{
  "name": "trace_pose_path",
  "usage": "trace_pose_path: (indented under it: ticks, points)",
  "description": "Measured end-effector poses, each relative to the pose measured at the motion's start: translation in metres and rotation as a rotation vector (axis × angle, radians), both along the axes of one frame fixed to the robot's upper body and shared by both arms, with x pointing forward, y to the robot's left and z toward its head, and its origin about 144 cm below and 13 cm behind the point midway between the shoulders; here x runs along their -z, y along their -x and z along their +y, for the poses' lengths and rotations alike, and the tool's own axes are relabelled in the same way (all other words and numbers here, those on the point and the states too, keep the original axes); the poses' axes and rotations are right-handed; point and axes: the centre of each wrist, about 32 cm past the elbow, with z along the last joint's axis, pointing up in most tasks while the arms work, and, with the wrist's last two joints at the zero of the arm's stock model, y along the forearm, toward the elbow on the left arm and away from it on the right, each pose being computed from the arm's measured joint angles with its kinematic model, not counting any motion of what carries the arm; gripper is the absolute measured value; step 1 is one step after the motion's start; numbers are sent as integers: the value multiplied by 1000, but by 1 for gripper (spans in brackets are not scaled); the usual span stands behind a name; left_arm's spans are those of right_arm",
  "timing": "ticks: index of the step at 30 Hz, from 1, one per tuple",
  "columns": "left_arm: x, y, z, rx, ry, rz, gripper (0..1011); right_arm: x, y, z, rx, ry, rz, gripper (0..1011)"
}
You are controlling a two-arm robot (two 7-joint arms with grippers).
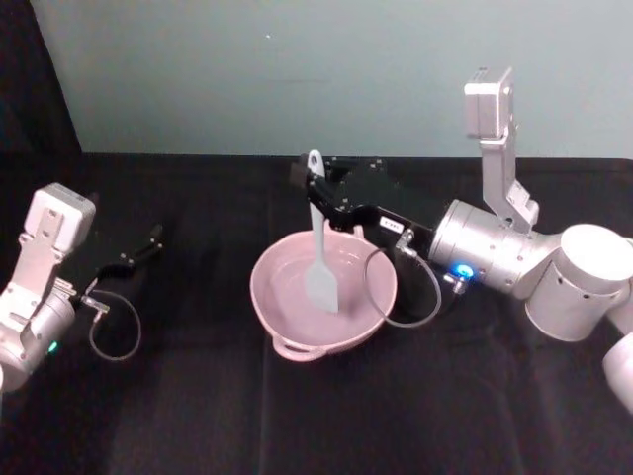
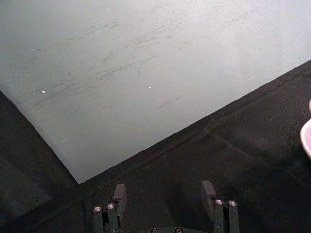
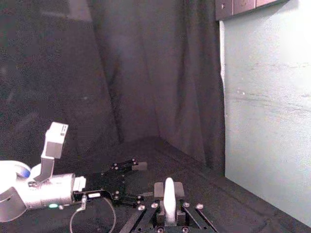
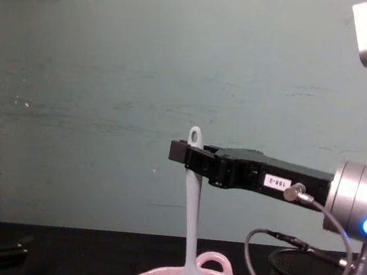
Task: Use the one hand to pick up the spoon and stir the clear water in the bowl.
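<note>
Black right hand reaches level over the bowl, jaws pinching the upright spoon, left hand parked, jaws spread.

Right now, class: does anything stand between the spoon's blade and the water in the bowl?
Nothing visible does. The right gripper holds the spoon upright by its upper handle, with the blade down inside the pink bowl. The left gripper is open, well off to the left.

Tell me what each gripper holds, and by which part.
Right gripper holds the spoon by its upper handle, just below the hole. Left gripper holds nothing.
</note>
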Motion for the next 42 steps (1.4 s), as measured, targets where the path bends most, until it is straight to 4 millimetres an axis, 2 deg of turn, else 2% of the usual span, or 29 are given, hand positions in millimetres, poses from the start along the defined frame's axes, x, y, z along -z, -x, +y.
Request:
trace_pose_path:
  ticks: [15, 21, 27, 34, 42]
  points:
    - [0, 0, 0, 0, 0, 0, 1011, 20, -1, 11, -9, -12, 7, 118]
    - [0, 0, 0, 0, 0, 0, 1011, 22, -9, 20, -11, -16, 4, 118]
    - [0, 0, 0, 0, 0, 0, 1011, 24, -27, 29, 7, -13, 20, 118]
    - [0, 0, 0, 0, 0, 0, 1011, 25, -39, 29, 35, -12, 32, 118]
    - [0, 0, 0, 0, 0, 0, 1011, 21, -45, 19, 74, -18, 22, 118]
